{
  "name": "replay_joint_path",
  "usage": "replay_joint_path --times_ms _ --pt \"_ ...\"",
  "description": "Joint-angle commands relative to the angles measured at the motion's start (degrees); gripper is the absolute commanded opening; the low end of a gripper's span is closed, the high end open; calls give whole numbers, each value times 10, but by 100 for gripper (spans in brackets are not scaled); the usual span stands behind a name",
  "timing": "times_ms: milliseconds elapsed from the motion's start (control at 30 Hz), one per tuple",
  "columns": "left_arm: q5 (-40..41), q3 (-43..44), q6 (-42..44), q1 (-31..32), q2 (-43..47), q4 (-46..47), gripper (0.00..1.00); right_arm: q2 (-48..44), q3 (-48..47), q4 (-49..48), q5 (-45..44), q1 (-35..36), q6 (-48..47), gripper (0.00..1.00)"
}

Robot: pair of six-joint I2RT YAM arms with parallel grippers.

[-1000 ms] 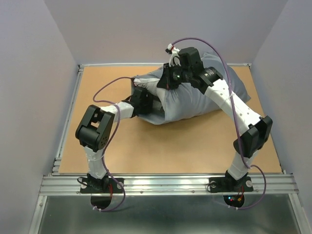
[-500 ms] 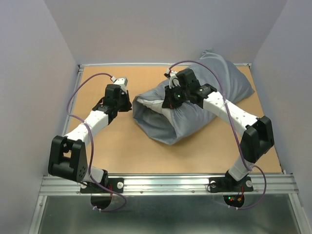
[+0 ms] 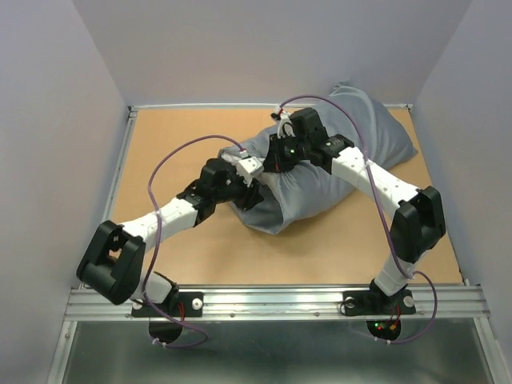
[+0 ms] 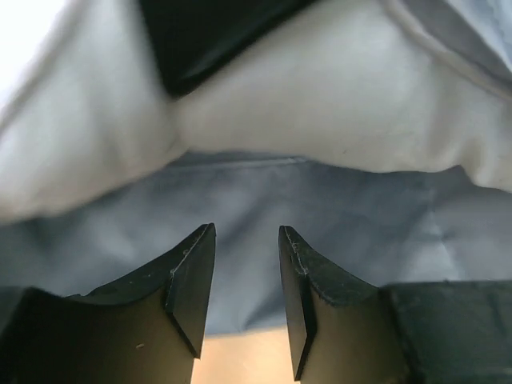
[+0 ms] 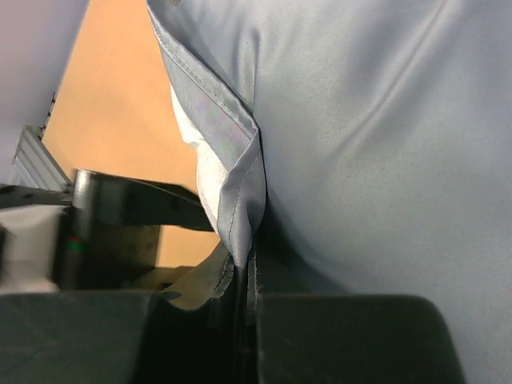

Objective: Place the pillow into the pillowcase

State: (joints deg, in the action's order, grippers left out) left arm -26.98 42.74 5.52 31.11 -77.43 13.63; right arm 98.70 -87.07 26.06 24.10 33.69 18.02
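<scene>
Pinching a hem fold of the pillowcase (image 5: 360,120) in the right gripper (image 5: 246,280), clamped tight. Nosing the left gripper (image 4: 246,232) up to the mouth, jaws part-way apart, gripping nothing. Mostly bagged the pillow (image 4: 344,104), over toward the far right corner of the tan table (image 3: 160,144). Could lose that thin hem under a hard tug, or snag cloth and drag the cushion back out. Boxed in by pale walls (image 3: 256,48), with a metal rail (image 3: 272,300) along the near edge.

Overhead; wrist views seemingly against pillowcase (image 5: 360,120)
</scene>
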Motion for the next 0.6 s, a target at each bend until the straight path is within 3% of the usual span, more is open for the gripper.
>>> replay_joint_path --times_ms 0,100,233,267,300,333,433,567 --pt "-23 42 166 7 -88 87 50 -4 -50 -48 53 0 43 1" --pt "-23 108 212 13 -162 106 51 -3 -56 -51 64 -1 59 1" --pt "-10 142 348 24 -200 106 51 -4 -65 -52 82 -2 66 1" --pt "-16 130 415 25 -194 115 51 -6 -65 -52 85 -4 66 1" --pt "-19 119 416 24 -189 115 51 -8 -66 -52 85 -4 66 1" --pt "-27 107 486 24 -185 132 51 -10 -65 -52 89 -6 69 1" --pt "-32 60 591 20 -168 179 51 -18 -61 -52 90 -7 69 1" --pt "-22 2 629 3 -146 271 49 -29 -50 -52 95 -14 68 1"
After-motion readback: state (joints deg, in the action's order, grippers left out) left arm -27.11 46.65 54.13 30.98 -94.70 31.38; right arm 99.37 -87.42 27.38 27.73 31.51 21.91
